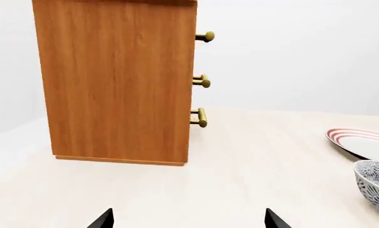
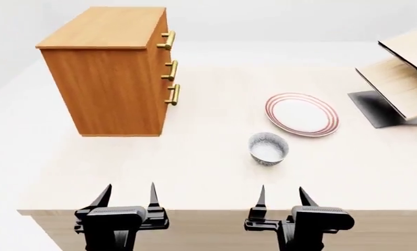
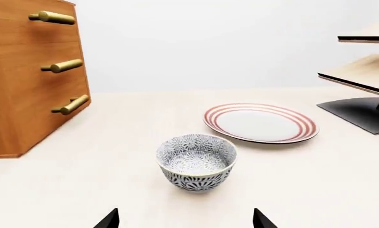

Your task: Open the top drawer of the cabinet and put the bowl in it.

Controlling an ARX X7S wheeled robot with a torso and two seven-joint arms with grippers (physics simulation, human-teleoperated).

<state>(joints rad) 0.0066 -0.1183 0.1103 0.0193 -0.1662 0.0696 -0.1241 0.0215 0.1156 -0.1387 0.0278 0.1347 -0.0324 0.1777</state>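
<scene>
Bowl (image 3: 196, 162) upright, blue-grey patterned outside, speckled white inside, small foot.

Ahead of me a pale wooden table (image 2: 194, 172), a flat white plate with red rim rings (image 2: 302, 114) right of centre, a tilted pale shelf rack (image 2: 402, 78) on a dark base at far right

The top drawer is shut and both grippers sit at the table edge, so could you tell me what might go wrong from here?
1. The top drawer's handle sits just above two like handles; the left gripper might catch the middle one.
2. The cabinet stands loose on the table; a hard pull may drag it.
3. The plate lies just behind the bowl, so the right gripper could nudge it.
</scene>
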